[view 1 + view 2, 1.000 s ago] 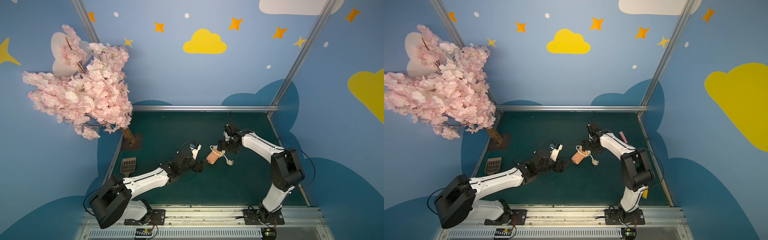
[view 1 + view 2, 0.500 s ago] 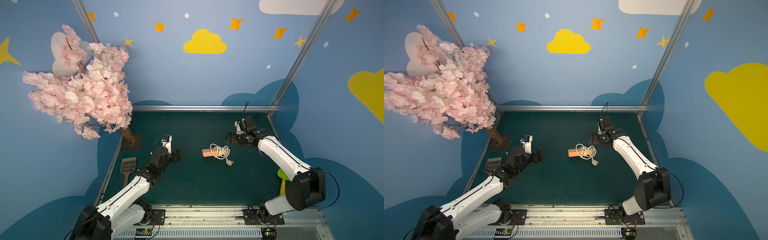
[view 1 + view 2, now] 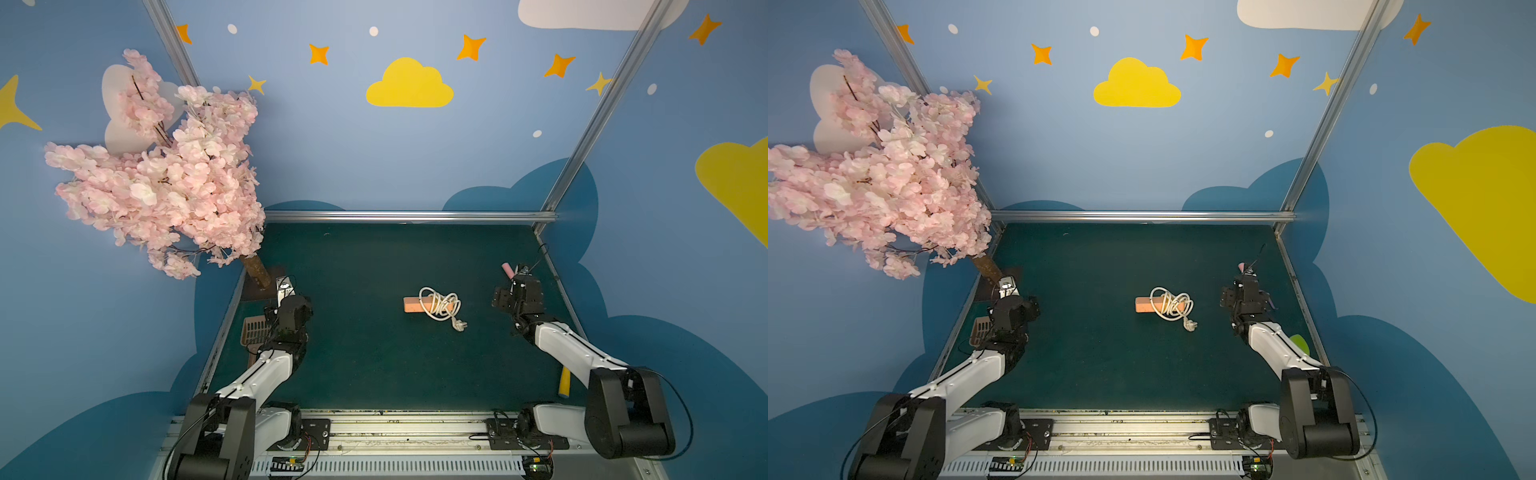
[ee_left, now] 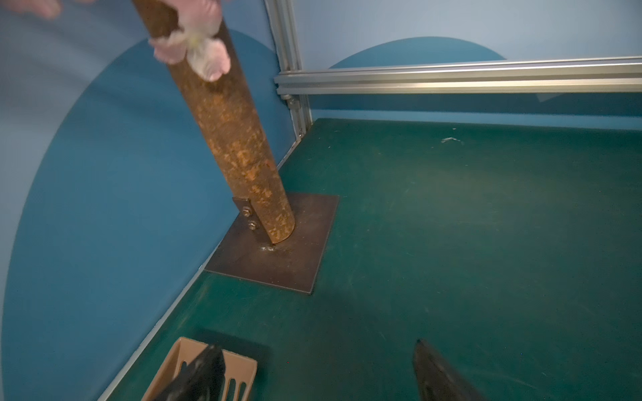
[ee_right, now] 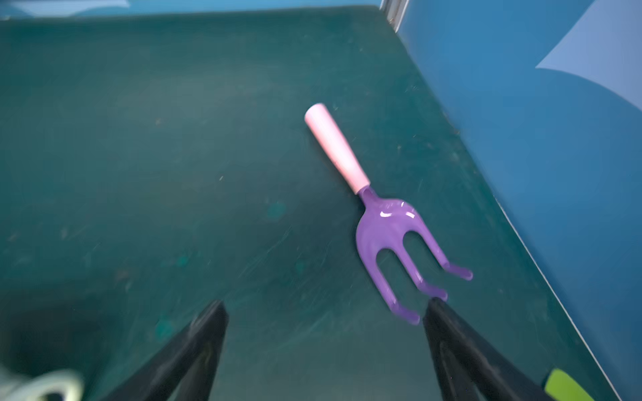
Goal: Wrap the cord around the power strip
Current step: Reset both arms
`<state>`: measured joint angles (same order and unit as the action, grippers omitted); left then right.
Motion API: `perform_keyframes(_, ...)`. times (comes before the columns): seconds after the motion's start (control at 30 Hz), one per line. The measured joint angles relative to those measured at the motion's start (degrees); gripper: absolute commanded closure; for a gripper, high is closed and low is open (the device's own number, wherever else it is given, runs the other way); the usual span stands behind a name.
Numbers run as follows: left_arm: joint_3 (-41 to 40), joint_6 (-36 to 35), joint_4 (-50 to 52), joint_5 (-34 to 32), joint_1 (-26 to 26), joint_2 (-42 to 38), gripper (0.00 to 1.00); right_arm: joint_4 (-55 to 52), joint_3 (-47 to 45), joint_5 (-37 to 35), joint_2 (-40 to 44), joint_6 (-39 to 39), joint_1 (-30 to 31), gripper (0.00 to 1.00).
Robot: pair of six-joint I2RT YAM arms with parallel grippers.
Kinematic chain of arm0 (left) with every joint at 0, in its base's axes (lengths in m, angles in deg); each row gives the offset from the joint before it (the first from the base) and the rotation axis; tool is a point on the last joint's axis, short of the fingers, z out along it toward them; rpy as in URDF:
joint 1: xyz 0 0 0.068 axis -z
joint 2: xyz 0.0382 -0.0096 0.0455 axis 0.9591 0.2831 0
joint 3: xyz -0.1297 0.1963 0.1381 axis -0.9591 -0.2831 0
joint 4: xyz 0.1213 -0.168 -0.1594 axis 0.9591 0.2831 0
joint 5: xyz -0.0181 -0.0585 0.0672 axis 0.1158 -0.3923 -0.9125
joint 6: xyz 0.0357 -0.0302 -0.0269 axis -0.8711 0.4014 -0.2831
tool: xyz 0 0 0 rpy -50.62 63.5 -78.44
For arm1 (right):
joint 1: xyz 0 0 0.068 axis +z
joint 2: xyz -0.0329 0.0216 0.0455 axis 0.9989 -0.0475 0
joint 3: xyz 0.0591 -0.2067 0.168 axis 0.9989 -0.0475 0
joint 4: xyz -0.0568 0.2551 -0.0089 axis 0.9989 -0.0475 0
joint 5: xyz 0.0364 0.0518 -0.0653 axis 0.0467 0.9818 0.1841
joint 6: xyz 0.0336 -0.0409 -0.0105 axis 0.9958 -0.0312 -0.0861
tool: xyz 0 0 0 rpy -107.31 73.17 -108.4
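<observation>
At 9 o'clock my left arm (image 3: 270, 370) is bent beside the tree trunk (image 4: 239, 139), left fingers (image 4: 205, 371) wide, empty. The power strip (image 3: 412, 304) lies mid-desk (image 3: 353, 365), the cord (image 3: 441, 306) looped over its 3 o'clock end. At 3 o'clock my right arm (image 3: 573, 349) is bent too, right fingers (image 5: 194, 350) wide, empty, near a purple fork (image 5: 385, 229).

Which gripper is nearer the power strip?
Right. The right gripper hangs past the end of the power strip where the cord lies, by the fork; the left gripper is farther, past the bare end, by the tree trunk.
</observation>
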<state>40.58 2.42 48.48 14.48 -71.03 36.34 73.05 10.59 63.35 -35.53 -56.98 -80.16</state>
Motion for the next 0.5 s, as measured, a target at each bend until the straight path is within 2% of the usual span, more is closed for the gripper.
perform_keyframes(0.13,-0.7,0.9,-8.2,11.2,-5.1,9.8,0.11,7.0,-1.4,0.8,-4.2,-1.5,-0.7,0.10)
perform_keyframes(0.2,-0.1,0.9,-10.5,16.9,-6.2,13.1,0.00,10.5,-2.8,2.3,-5.5,-2.5,-0.9,0.10)
perform_keyframes(0.33,0.8,-0.9,-19.3,27.8,-7.0,20.9,0.00,20.8,-7.7,5.8,-8.6,-4.2,-1.4,0.10)
perform_keyframes(0.43,0.5,-1.2,-19.9,30.7,-7.0,21.7,0.00,31.3,-12.2,6.7,-13.1,-5.0,-1.5,0.10)
perform_keyframes(0.5,0.7,-1.4,-21.0,31.1,-6.8,21.4,0.00,33.0,-13.4,7.0,-14.1,-5.1,-1.5,0.10)
